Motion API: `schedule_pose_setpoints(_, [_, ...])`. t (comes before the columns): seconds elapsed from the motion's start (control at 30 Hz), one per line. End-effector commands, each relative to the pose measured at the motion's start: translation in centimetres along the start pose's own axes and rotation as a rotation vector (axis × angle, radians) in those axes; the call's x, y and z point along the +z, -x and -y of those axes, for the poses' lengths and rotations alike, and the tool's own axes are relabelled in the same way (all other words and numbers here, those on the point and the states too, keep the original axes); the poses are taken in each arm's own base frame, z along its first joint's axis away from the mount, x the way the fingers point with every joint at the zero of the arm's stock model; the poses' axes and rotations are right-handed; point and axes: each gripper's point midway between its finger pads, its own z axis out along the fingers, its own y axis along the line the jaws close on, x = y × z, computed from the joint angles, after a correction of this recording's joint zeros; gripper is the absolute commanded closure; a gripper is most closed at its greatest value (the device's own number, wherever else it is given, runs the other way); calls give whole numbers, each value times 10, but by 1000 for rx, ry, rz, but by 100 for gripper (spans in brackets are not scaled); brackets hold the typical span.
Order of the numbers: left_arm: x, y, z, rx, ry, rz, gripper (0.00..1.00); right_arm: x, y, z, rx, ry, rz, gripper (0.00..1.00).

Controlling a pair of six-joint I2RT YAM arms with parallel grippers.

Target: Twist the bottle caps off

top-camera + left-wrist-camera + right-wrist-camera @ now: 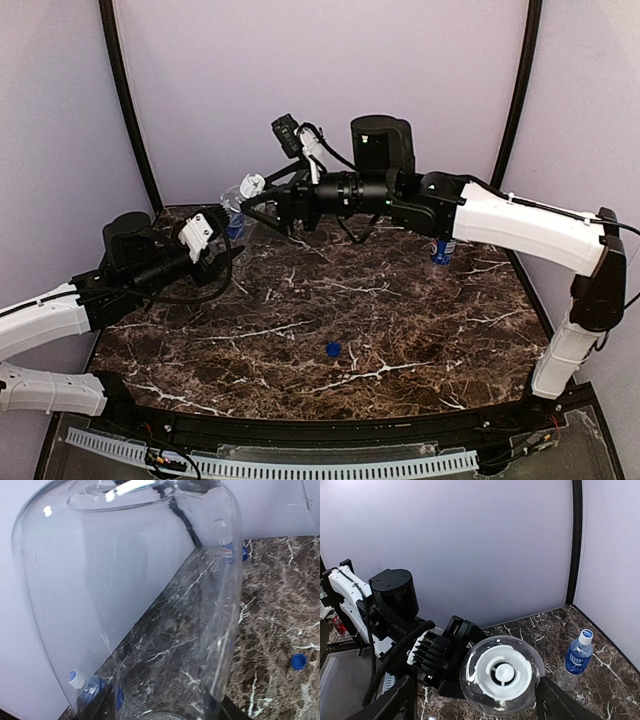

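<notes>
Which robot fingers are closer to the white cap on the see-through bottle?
Right. The right fingers stand open on either side of the white cap, which sits in the gap between them. The left fingers are farther down, by the body of the clear bottle.

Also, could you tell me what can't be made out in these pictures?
Left gripper: in the left wrist view only the fingertips show, gripping the clear bottle from both sides; the rest of the fingers is out of sight.
Pepsi bottle: in the top view the right arm hides its top and cap.
White cap: right wrist view shows it end-on; whether it is loosened cannot be told.
</notes>
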Motion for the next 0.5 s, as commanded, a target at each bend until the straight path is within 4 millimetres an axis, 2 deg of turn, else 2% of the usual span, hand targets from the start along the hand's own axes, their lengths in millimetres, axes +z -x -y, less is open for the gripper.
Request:
schedule_pose_setpoints(0.0, [-2,-22,-37,213,220,-122,58,-16,22,18,149,-127,25,18])
schedule_pose_setpoints(0.13, [-1,-28,-40,273,237,-157,58,-12,7,47,247,-283,-29,21])
schedule_pose_setpoints(0.33, [-1,-32,-36,283,221,-164,59,6,-4,55,284,-303,-96,22])
schedule_pose_setpoints(0.47, [-1,-32,-34,280,209,-161,59,12,-8,59,285,-309,-118,27])
